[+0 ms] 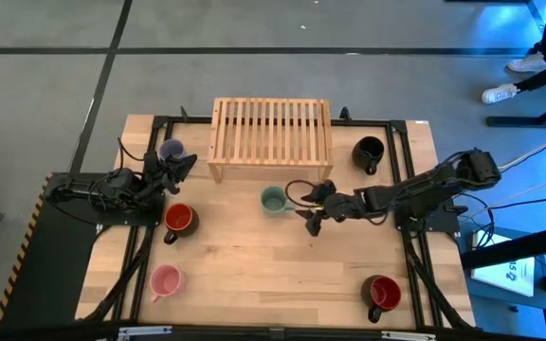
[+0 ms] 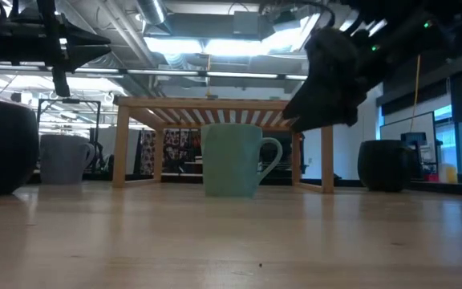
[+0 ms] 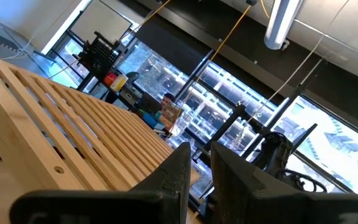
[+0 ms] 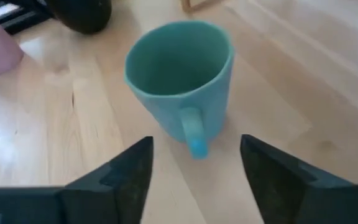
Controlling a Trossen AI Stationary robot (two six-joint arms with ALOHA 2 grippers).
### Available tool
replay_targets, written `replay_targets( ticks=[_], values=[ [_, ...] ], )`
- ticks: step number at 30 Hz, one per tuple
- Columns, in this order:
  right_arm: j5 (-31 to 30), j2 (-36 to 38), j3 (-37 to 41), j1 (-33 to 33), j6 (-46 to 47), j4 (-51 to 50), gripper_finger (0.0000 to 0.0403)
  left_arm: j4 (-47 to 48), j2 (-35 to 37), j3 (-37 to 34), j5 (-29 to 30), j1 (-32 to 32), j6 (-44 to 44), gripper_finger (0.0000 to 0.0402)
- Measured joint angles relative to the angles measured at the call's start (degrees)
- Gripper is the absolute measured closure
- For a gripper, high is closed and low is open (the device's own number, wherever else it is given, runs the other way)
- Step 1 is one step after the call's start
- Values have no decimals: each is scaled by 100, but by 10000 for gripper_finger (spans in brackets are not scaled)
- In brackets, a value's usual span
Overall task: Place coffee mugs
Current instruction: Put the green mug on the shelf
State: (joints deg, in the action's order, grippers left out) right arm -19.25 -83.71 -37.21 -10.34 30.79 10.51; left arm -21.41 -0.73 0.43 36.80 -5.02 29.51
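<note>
Right gripper (image 4: 194, 171) spread wide, just short of the green mug (image 4: 180, 81), which stands upright mid-table before the slatted wooden rack (image 1: 271, 133), handle facing me. I'd close squarely on the handle. Left gripper (image 3: 199, 165), nearly closed and apparently empty, waits near the lavender-grey mug (image 1: 171, 150).

Pale wooden table (image 1: 254, 275); slatted wooden rack (image 1: 271, 134); small green ceramic mug (image 1: 273, 200) beside right gripper (image 1: 313, 210), fingers apart; black mug (image 1: 369, 152).

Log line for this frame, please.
right gripper open, facing green mug handle | left gripper shut, by lavender mug | rack bare
</note>
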Motion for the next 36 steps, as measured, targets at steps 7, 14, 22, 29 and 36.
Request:
replay_targets(
  ticks=[7,14,22,29,36],
  values=[
    [-72,-552,2,-10,-414,486,139,-2,0,1,0,0,5,345],
    [-436,-1200,1,-10,-612,1365,164,-2,0,0,0,0,7,345],
    [-471,-1584,-2,-10,-602,1720,253,-2,0,1,0,1,7,345],
    [-476,-1599,-2,-10,-735,1779,357,-2,0,0,0,1,5,345],
    [-526,-1599,0,-12,-858,1828,379,-2,0,0,0,0,5,345]
  ],
)
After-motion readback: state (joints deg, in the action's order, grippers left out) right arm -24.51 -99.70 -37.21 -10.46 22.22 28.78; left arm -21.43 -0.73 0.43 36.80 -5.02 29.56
